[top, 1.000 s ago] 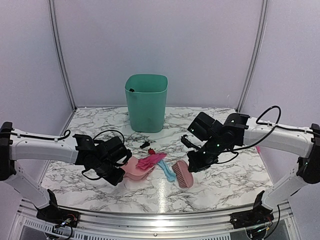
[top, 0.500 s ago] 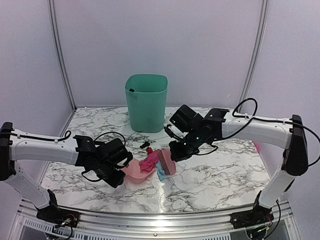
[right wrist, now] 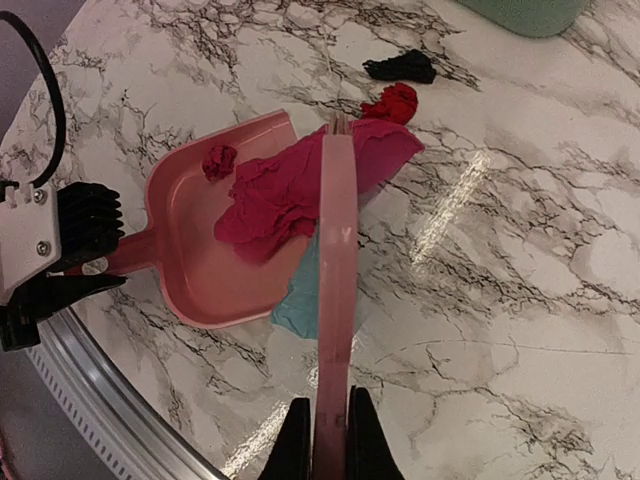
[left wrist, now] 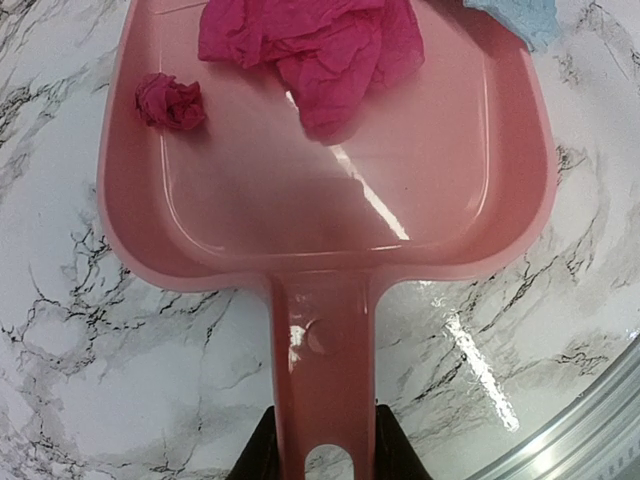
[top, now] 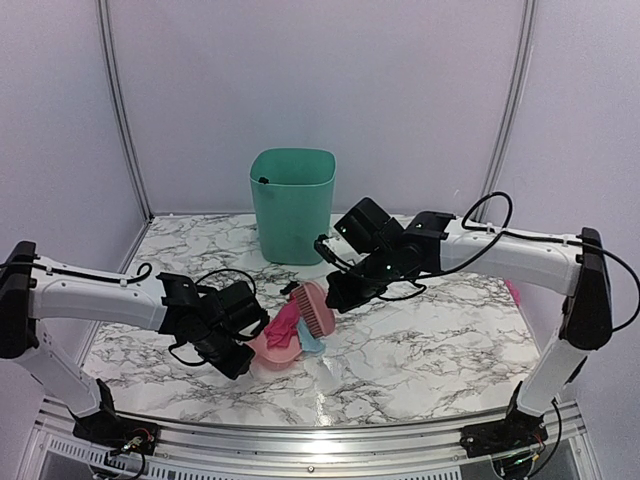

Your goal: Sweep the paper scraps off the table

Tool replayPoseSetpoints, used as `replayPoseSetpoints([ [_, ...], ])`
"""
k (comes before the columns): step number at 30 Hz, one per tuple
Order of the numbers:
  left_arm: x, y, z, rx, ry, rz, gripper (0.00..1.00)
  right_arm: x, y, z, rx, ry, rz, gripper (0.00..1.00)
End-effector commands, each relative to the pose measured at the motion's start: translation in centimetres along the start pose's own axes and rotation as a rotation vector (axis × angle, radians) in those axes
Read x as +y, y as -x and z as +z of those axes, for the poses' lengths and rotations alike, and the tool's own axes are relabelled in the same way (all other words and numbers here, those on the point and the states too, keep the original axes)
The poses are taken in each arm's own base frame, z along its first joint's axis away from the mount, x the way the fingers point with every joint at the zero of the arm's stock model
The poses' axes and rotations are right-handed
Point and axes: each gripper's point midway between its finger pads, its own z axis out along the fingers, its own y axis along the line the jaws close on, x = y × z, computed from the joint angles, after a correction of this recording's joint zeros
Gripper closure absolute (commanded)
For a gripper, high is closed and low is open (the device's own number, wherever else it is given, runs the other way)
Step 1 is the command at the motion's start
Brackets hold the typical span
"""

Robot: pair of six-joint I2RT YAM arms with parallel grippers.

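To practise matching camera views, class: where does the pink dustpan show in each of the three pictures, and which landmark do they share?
Top external: dustpan sits lower centre-left on the table, left of the brush.
Left wrist: dustpan fills most of the frame, its handle running down into the left pincer.
Right wrist: dustpan lies left of centre, beside the brush.
Shared landmark: the big pink scrap lying across the pan's open end.

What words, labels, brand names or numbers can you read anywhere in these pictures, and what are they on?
None: no readable text shows on the green bin, the pink dustpan, the pink brush, the paper scraps, the table, the left arm or the right arm.
A small dark spot at the bin's rim is too small to make out.
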Motion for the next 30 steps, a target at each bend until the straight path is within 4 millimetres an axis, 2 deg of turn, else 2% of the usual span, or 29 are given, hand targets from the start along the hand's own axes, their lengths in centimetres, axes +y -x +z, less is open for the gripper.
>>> replayPoseSetpoints([
  [1, -0.4, -1.0, 0.3, 0.06, -0.009, 0.004, 1.0, 2.1, 1.1, 0.5, -0.022, 0.103, -0.059, 1.0],
  [8, -0.3, -0.5, -0.2, 0.031, -0.003, -0.005, 1.0, 3.1, 0.2, 1.7, 0.044, 0.16, -0.058, 1.0],
  [13, -0.1, -0.5, -0.9, 0.003, -0.006, -0.023, 1.0, 4.5, 1.2, 0.2, 0.002, 0.211, -0.078, 1.0],
  [17, 0.2, -0.4, -1.2, -0.018, 0.003, -0.029, 1.0, 4.7, 1.4, -0.5, -0.006, 0.214, -0.088, 1.0],
  [21, 0.6, -0.5, -1.5, -0.034, 0.011, -0.035, 1.0, 4.7, 2.8, -2.7, -0.054, 0.18, -0.102, 1.0],
  [25, 0.7, -0.7, -1.7, -0.039, 0.007, -0.034, 1.0, 3.6, 3.8, -4.7, -0.093, 0.098, -0.1, 1.0],
  [30, 0.9, -1.3, -1.4, -0.028, 0.015, -0.034, 1.0, 1.6, 3.7, -4.6, -0.102, 0.0, -0.093, 1.0],
])
